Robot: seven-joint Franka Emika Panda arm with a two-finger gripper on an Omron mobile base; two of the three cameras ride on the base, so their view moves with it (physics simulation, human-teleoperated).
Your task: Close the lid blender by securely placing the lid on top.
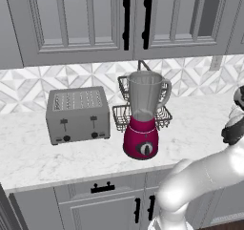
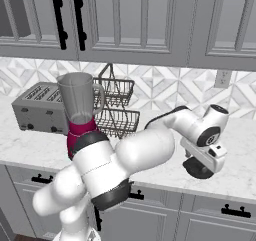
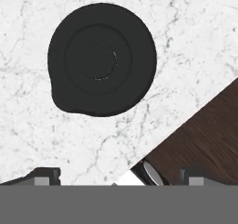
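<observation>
Well, the blender (image 1: pixel 142 124) is standing upright near the front edge of the marble tabletop (image 1: pixel 43 157), its clear jar sitting on the magenta base with the dial facing the room. The jar's mouth is uncovered and I cannot see anything inside it. Just to its left the grey toaster (image 1: pixel 77 114) is sitting, close by but not touching, with its slots showing on top. Right behind the blender a two-tier wire basket (image 1: pixel 164 117) is standing against the patterned backsplash — the jar is hiding much of it from the left base view, while in the right base view both tiers are showing as bare wire. Grey cabinet doors with black handles are hanging above, and drawers with black pulls are running below the tabletop.

The lid (image 3: pixel 102 59) is lying flat on the marble, well apart from the blender and off to its right, close to the tabletop's front edge; in the hand view the dark wood floor (image 3: pixel 204 135) is showing beyond that edge. Nothing is lying between the lid and the blender, though the robot's own bent arm is crossing in front of the blender's base in the right base view.

The gripper (image 3: pixel 118 176) is hanging over the lid, pointing down at it. Its jaws are standing wide apart and holding nothing — the lid is lying ahead of the fingertips (image 3: pixel 44 174), untouched.
</observation>
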